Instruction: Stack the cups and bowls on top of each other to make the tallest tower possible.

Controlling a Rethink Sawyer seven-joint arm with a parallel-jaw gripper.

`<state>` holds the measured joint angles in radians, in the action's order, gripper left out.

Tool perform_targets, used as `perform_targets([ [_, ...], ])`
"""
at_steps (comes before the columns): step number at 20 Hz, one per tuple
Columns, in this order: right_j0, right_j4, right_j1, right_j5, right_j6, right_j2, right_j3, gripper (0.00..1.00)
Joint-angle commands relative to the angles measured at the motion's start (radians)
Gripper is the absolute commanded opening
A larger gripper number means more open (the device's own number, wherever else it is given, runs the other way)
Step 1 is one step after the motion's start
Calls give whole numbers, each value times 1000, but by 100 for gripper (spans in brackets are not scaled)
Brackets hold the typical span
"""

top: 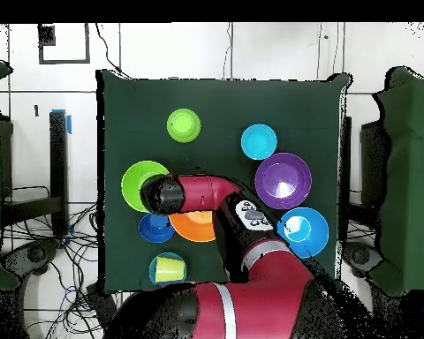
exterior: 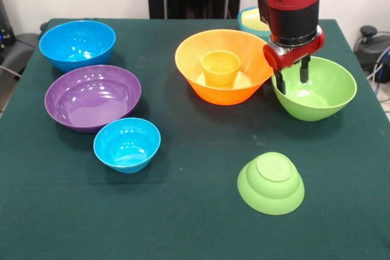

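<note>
My gripper [exterior: 291, 78] is open and empty, its fingers hanging at the left rim of the large lime green bowl [exterior: 317, 92]. In the overhead view the arm hides it. The yellow cup [exterior: 220, 68] stands upright inside the large orange bowl [exterior: 201, 80], just left of the gripper. A small lime green bowl [exterior: 271, 182] lies upside down at the front. The large blue bowl [exterior: 77, 44], the purple bowl [exterior: 92, 97] and a small light blue bowl [exterior: 127, 144] sit at the left. The pale yellow cup [top: 169, 269] lies in another light blue bowl [top: 154, 261] near the robot's base.
A small dark blue bowl [top: 155, 228] sits between the large green bowl [top: 136, 181] and the light blue bowl with the cup; the front view does not show it. The arm [top: 207, 190] covers part of the orange bowl [top: 193, 229] from above. Green cloth covers the table [exterior: 195, 223].
</note>
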<state>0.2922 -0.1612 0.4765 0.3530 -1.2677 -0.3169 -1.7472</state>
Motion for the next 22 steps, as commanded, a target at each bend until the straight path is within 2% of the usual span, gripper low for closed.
perform_targets([
  [1, 2, -33, 1, 110, -51, -8, 64, 100],
  [11, -46, 8, 78, 146, -138, 3, -10, 100],
  [22, -26, -12, 42, 112, -95, -14, 53, 100],
])
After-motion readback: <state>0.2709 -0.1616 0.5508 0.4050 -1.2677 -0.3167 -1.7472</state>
